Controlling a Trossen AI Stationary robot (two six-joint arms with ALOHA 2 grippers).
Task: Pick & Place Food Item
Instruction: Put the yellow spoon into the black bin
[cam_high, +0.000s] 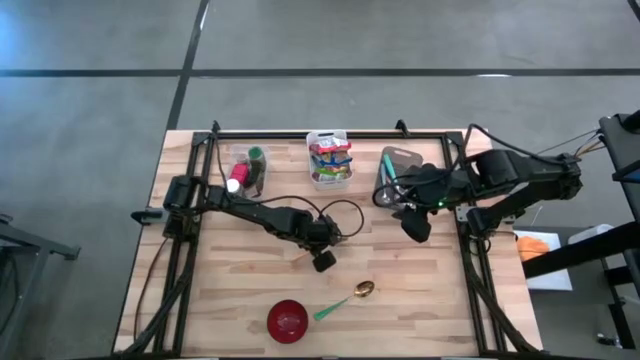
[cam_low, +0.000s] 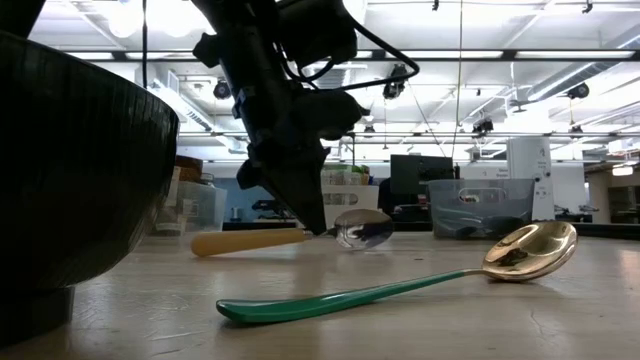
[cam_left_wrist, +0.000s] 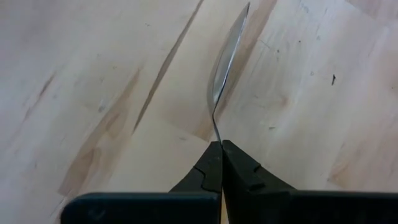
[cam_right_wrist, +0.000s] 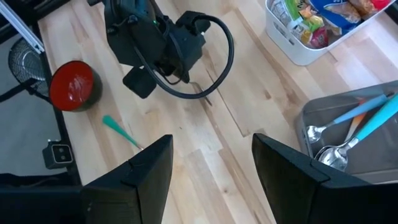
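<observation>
- Left gripper (cam_left_wrist: 219, 163), at table centre, has its fingers fully closed on the thin neck of a silver spoon (cam_left_wrist: 225, 62), pinched edge-on; the spoon's bowl lies at the wood and its tan handle (cam_low: 250, 241) runs behind.
- Risk: so narrow a pinch may let the spoon pivot or slip when raised.
- Right gripper (cam_right_wrist: 211, 171) waits half spread, empty, over the grey tray (cam_right_wrist: 348, 109).
- Food items sit in the white bin (cam_high: 329, 157) at the far edge, well apart; red bowl (cam_high: 287, 320) and green-handled spoon (cam_high: 340, 301) lie near the front.
</observation>
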